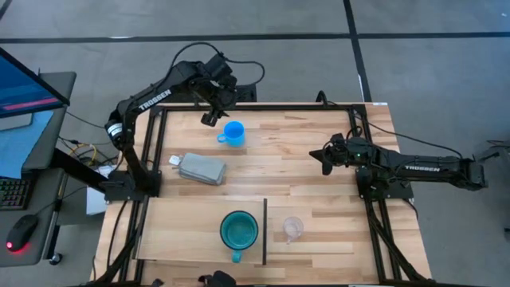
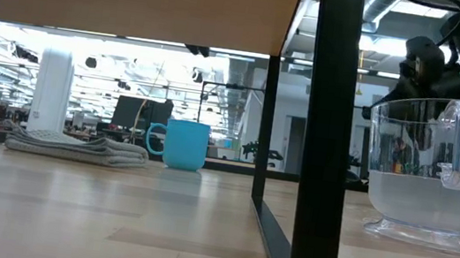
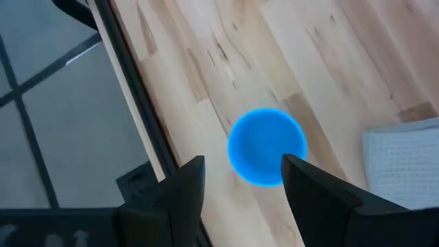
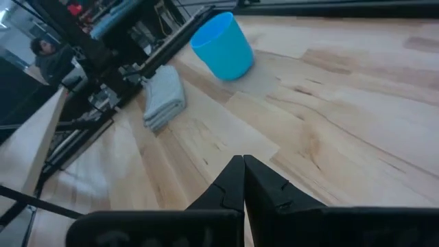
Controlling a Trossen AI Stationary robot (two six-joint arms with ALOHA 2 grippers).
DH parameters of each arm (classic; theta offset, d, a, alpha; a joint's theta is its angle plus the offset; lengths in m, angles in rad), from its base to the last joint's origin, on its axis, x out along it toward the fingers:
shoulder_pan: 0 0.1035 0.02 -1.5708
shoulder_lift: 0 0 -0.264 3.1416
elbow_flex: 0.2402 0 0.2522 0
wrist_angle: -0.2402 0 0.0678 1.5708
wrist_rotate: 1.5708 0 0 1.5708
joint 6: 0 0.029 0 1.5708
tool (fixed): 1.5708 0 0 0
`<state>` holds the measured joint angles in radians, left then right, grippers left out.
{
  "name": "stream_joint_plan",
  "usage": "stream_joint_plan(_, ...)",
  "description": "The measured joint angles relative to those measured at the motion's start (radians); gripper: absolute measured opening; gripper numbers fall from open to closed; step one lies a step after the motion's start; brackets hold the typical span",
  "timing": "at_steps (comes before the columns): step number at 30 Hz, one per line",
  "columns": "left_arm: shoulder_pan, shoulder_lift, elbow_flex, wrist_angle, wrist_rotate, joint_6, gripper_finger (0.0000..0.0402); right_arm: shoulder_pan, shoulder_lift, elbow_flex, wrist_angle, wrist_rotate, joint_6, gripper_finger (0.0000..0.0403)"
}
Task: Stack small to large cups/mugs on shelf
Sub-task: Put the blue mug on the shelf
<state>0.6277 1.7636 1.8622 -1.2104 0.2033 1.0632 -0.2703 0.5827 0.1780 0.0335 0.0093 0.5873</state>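
The wooden table [image 1: 319,171] carries the blue mug [image 1: 233,134], grey cloth [image 1: 202,169] and shelf [image 1: 183,231].

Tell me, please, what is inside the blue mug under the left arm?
Nothing shows inside the blue mug: the left wrist view, past the open left gripper, shows only blue interior. The low view shows only its outside wall.

A grey floor [image 1: 446,88] surrounds the table, crossed by dark seam lines; at the left edge of the high view stands a desk with a lit blue monitor [image 1: 24,80], a keyboard [image 1: 9,194] and a mouse [image 1: 21,231] glowing red; cables [image 1: 80,149] trail nearby; the low view looks into a large bright hall with ceiling lights [image 2: 114,65], ducting [image 2: 383,11] and distant dark screens [image 2: 138,115].
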Motion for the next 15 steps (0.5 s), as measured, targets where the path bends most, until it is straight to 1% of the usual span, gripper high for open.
stream_joint_plan(5, 0.002, 0.030, 0.000, 0.008, -0.007, 0.017, 0.0186, 0.000, 0.000, 0.000, 0.015, 0.000, 0.016, 0.0027)
stream_joint_plan(9, -0.011, 0.053, 0.000, 0.024, -0.032, 0.025, 0.0186, 0.000, 0.000, 0.000, 0.015, 0.000, 0.022, 0.0027)
stream_joint_plan(15, -0.022, 0.106, 0.000, 0.024, -0.009, 0.054, 0.0186, 0.000, 0.000, 0.000, 0.012, 0.002, 0.034, 0.0027)
